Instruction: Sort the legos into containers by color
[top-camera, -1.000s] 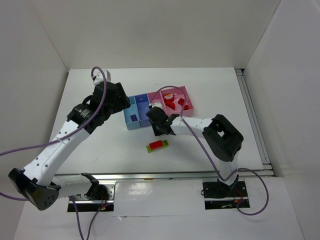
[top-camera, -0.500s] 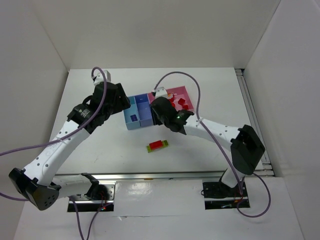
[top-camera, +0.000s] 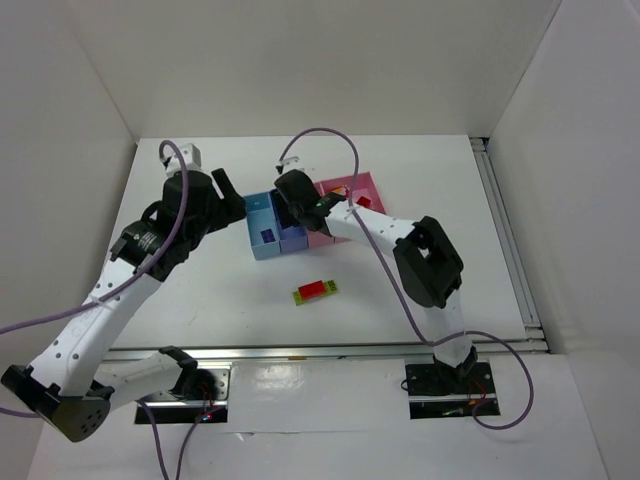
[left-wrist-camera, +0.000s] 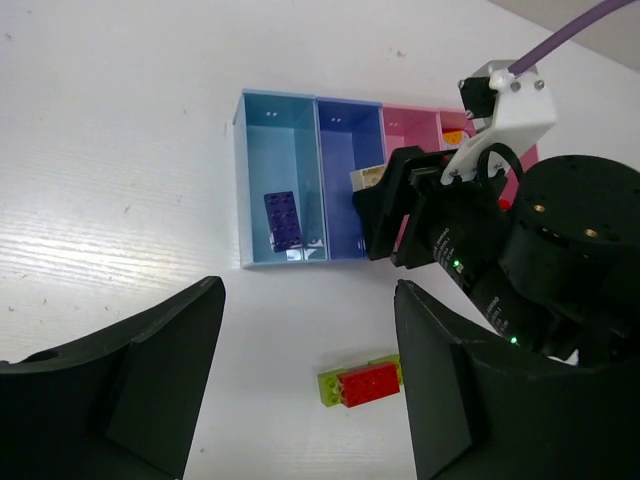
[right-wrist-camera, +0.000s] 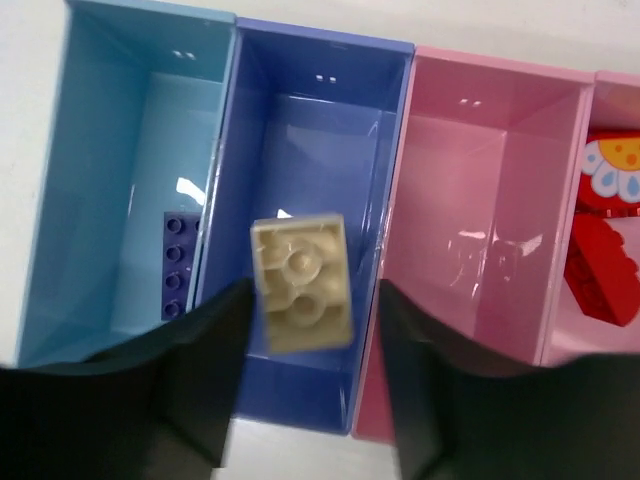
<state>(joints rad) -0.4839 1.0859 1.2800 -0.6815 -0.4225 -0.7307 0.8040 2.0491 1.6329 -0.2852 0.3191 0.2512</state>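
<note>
Farthest left, left gripper (left-wrist-camera: 308, 300): wide open, gripping nothing, above bare table (left-wrist-camera: 120, 150). Just ahead of its jaws, toward the right finger, one red brick (left-wrist-camera: 368, 384) stacked on one lime green piece (left-wrist-camera: 328, 388), both loose on the table. Farther ahead of those jaws, four joined trays (top-camera: 266, 250) in one row. First, light blue tray (right-wrist-camera: 50, 200), holding one purple brick (right-wrist-camera: 180, 265), flat and studs up. Seen from the other jaws, just left of the left finger, one tray over. Next, darker blue tray (right-wrist-camera: 310, 150), directly under right gripper (right-wrist-camera: 312, 310). Jaws there parted a little around one beige brick (right-wrist-camera: 298, 280), underside up and slightly skewed. Close against the left finger, with a sliver of blue showing before the right finger, so not clamped. No telling whether resting on the tray floor or in the air. Right of the right finger, pink tray (right-wrist-camera: 490, 200). Last, wider pink tray (right-wrist-camera: 615, 100), well right of those jaws, with red pieces (right-wrist-camera: 600, 265). At least two there, one with a white-and-orange flower print; full count cut off at the frame edge.
</note>
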